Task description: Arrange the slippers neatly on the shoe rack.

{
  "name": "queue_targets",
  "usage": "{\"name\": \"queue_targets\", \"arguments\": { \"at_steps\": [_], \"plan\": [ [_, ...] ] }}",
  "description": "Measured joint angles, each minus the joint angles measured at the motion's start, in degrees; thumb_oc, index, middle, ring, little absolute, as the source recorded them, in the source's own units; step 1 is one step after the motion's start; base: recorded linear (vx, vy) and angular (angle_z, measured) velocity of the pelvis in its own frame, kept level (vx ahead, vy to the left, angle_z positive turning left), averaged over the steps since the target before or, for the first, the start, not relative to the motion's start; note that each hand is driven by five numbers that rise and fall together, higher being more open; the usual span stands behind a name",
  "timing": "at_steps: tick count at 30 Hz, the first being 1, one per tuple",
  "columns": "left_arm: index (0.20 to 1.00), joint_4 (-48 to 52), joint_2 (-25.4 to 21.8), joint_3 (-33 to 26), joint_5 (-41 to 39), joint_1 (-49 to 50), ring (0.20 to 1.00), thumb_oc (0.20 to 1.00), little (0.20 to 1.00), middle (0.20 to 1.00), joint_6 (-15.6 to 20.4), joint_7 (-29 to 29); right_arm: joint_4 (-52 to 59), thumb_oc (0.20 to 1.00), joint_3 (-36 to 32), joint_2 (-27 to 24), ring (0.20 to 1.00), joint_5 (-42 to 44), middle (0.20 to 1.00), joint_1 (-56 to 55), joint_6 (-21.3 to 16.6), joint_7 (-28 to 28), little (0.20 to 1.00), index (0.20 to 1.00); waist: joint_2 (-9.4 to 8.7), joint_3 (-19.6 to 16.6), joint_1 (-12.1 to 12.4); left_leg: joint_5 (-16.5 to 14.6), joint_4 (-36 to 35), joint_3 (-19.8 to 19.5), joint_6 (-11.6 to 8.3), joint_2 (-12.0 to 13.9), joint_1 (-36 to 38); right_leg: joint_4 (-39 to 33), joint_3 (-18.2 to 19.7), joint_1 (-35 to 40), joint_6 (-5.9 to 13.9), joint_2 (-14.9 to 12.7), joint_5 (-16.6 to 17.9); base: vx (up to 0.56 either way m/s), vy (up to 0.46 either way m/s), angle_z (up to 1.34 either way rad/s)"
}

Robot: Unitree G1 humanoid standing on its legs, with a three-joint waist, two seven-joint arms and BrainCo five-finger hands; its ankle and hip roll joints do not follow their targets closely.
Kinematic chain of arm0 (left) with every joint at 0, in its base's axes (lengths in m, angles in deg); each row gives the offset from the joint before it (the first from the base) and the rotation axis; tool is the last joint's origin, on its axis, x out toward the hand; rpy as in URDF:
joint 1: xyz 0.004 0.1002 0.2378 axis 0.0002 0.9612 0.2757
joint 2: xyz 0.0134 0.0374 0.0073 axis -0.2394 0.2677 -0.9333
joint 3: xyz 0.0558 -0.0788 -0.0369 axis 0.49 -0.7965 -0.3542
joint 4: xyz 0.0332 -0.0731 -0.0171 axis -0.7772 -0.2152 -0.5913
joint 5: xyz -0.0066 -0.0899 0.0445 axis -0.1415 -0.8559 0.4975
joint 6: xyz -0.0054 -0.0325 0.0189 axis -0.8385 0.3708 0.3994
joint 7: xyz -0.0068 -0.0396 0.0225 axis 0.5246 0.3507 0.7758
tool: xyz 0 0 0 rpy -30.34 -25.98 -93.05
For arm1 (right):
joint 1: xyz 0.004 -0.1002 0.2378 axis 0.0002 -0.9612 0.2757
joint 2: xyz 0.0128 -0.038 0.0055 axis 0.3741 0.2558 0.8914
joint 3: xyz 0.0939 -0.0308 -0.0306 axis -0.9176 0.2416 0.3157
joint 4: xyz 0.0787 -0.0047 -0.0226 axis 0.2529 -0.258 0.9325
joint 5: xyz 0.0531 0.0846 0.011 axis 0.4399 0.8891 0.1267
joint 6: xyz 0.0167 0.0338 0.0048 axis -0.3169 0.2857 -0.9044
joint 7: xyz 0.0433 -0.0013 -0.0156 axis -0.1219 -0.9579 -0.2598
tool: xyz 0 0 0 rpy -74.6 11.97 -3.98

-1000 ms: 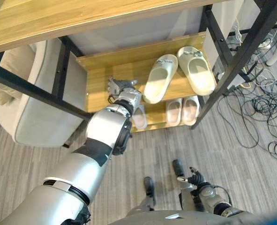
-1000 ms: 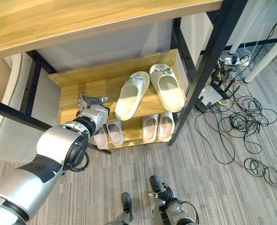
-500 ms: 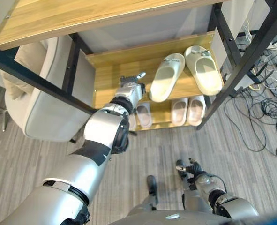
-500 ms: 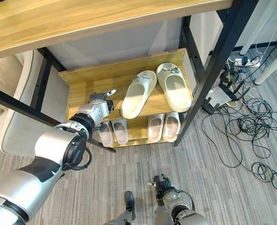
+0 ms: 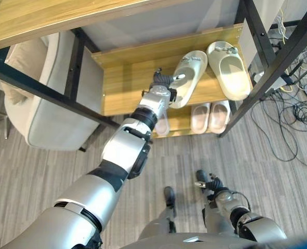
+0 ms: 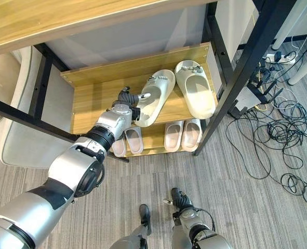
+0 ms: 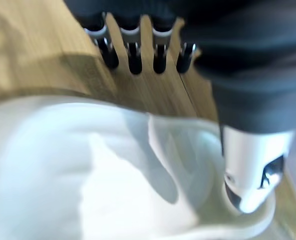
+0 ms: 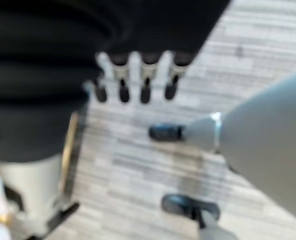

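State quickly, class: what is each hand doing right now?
Left hand: open, thumb over the foot opening of the tilted slipper on the rack's upper shelf.
Right hand: open, holding nothing.

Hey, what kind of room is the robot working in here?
Probably an office or lab corner set up like a home entryway. A two-level wooden shoe rack holding slippers sits under a black-framed desk, a cushioned chair stands beside it, and loose cables sprawl over grey carpet.
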Motion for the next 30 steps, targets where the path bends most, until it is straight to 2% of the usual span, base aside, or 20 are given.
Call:
{"name": "queue_targets", "arguments": {
  "at_steps": [3,9,13,19,26,30],
  "plan": [
    [1.000,2.62,-0.12,0.00,4.69,0.35,1.000,1.000,1.000,1.000,-3.36,-3.74,0.00,1.000,-0.54,0.04,1.000,0.01,1.000,0.05,-0.02,0.04,1.000,1.000,0.41,0.36,0.09,-0.01,-0.01,0.02,-0.01,0.02,0.02,0.00,0.00,0.01,0.03,0.01,0.05,0.00,0.000,0.00],
    [1.000,4.79,-0.29,-0.91,10.33,1.01,1.000,1.000,1.000,1.000,-6.98,-7.72,-0.05,1.000,-0.75,-0.02,1.000,0.02,1.000,-0.05,-0.02,0.00,1.000,1.000,0.44,0.36,-0.01,-0.01,-0.01,0.03,-0.01,0.08,0.12,0.00,0.07,0.05,-0.03,0.10,0.13,0.00,0.000,0.00],
    [1.000,5.64,-0.34,-1.82,12.00,1.62,1.000,1.000,1.000,1.000,-7.89,-9.68,-0.02,1.000,-0.90,-0.01,1.000,0.03,1.000,-0.01,-0.02,-0.07,1.000,1.000,0.44,0.36,-0.02,-0.01,-0.01,0.00,-0.01,0.09,0.51,-0.01,0.06,0.43,-0.05,0.12,0.13,0.00,0.000,0.00],
    [1.000,14.33,-2.08,-2.22,14.67,6.26,1.000,1.000,1.000,1.000,-11.62,-18.02,0.00,1.000,-2.39,-0.06,1.000,0.04,1.000,-0.12,-0.04,-0.22,1.000,1.000,0.54,0.32,0.67,-0.14,-0.02,-0.12,-0.11,0.16,0.97,-0.01,0.06,0.88,-0.10,0.20,0.10,0.00,0.000,0.00],
    [1.000,21.54,-2.27,-2.31,16.82,10.12,1.000,1.000,1.000,1.000,-14.12,-22.47,0.55,1.000,-2.84,-0.08,1.000,0.07,1.000,-0.13,-0.01,-0.77,1.000,1.000,0.66,0.23,1.24,-0.17,-0.01,-0.61,-0.09,0.19,1.07,-0.01,-0.30,1.16,-0.20,0.20,0.05,-0.01,-0.003,0.02],
    [1.000,23.19,-2.15,-2.32,16.77,11.57,1.000,1.000,1.000,1.000,-14.35,-23.38,1.09,1.000,-2.85,-0.08,1.000,0.54,1.000,-0.07,-0.02,-1.02,1.000,1.000,0.69,0.19,1.26,-0.16,0.00,-0.99,-0.09,0.20,1.36,-0.01,-0.65,1.60,-0.27,0.17,-0.03,-0.01,-0.005,0.04]
  ]
}}
